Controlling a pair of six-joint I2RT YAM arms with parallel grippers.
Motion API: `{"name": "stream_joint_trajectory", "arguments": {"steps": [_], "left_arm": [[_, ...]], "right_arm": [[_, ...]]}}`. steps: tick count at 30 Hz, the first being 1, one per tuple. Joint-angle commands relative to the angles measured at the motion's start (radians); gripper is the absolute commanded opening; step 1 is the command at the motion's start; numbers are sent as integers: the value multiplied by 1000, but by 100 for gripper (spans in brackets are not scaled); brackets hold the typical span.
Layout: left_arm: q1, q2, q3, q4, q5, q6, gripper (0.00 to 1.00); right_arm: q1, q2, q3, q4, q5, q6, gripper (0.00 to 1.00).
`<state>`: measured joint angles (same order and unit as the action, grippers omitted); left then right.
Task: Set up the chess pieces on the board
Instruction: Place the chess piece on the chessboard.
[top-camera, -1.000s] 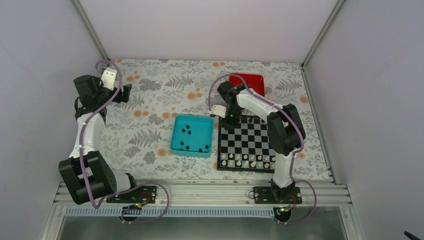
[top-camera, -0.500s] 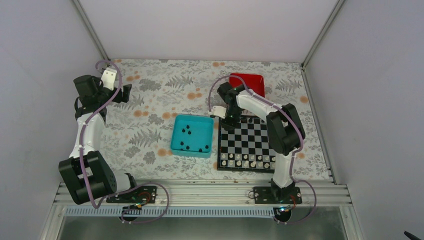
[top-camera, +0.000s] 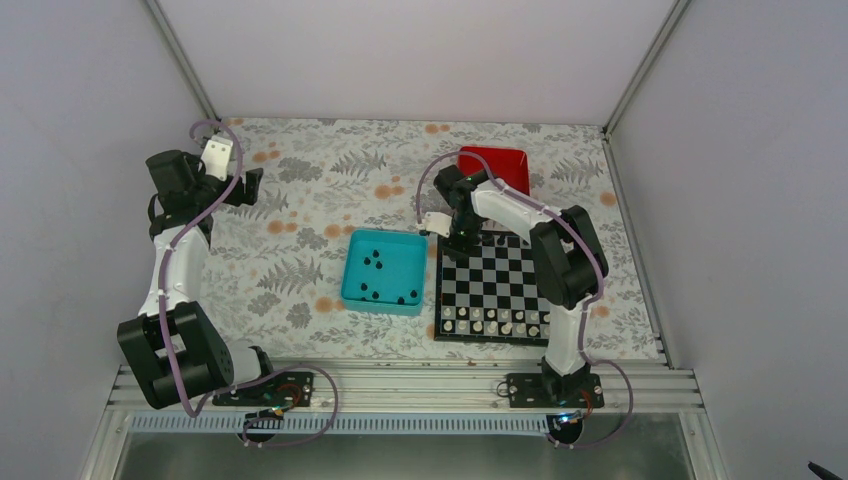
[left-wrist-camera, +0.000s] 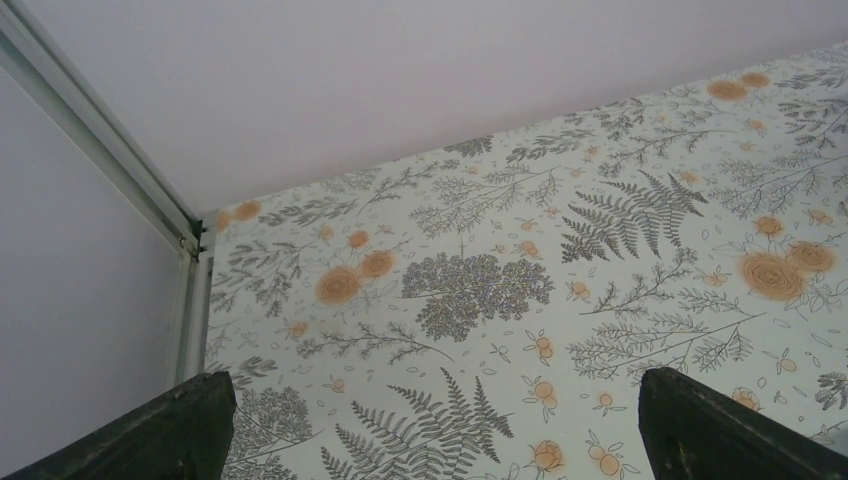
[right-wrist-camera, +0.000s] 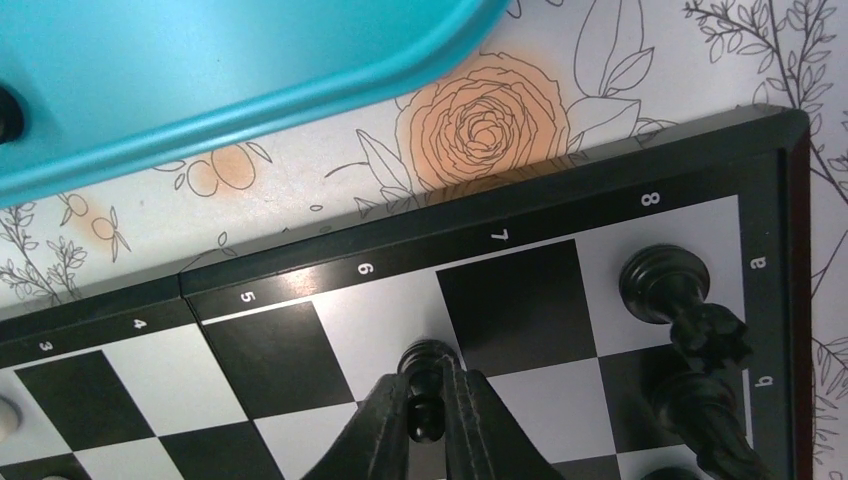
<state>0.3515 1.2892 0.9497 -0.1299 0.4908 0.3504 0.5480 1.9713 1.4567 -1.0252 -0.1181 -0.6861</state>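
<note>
The right fingers (right-wrist-camera: 398, 425) are pinched tight on a small black pawn (right-wrist-camera: 427, 372), gripping it near its top. They hold it over the board (top-camera: 500, 278) close to the far left corner, about where the squares marked 6 and 7 meet in the outer rows. I cannot tell whether the pawn's base touches the board. Just beside it, more black pieces (right-wrist-camera: 665, 285) stand upright on the corner squares. A row of white pieces (top-camera: 495, 322) lines the near edge of the board.

A teal tray (top-camera: 346, 268) sits on the flowered worktop (top-camera: 300, 220) just left of the board, with a few black pieces scattered in it. A red tray (top-camera: 495, 160) lies beyond the board's far edge.

The left fingers (left-wrist-camera: 180, 430) are spread wide with nothing between them, raised over bare worktop at the far left, well apart from the trays.
</note>
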Motion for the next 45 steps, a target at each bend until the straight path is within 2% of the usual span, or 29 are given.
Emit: {"name": "stream_joint_trajectory", "arguments": {"steps": [1, 7, 16, 35, 40, 45], "left_arm": [[8, -8, 8, 10, 28, -8, 100], [8, -7, 7, 12, 28, -10, 100], [9, -8, 9, 12, 25, -10, 100], [15, -5, 6, 15, 27, -10, 100], [17, -4, 5, 16, 28, -10, 100], [18, 0, 5, 16, 32, -10, 100]], "right_arm": [[-5, 15, -6, 1, 2, 7, 9], [-6, -7, 24, -23, 11, 9, 5], [-6, -10, 118, -69, 28, 6, 5], [-18, 89, 153, -38, 8, -21, 6], [-20, 98, 150, -33, 8, -21, 10], [-23, 76, 160, -49, -30, -28, 24]]}}
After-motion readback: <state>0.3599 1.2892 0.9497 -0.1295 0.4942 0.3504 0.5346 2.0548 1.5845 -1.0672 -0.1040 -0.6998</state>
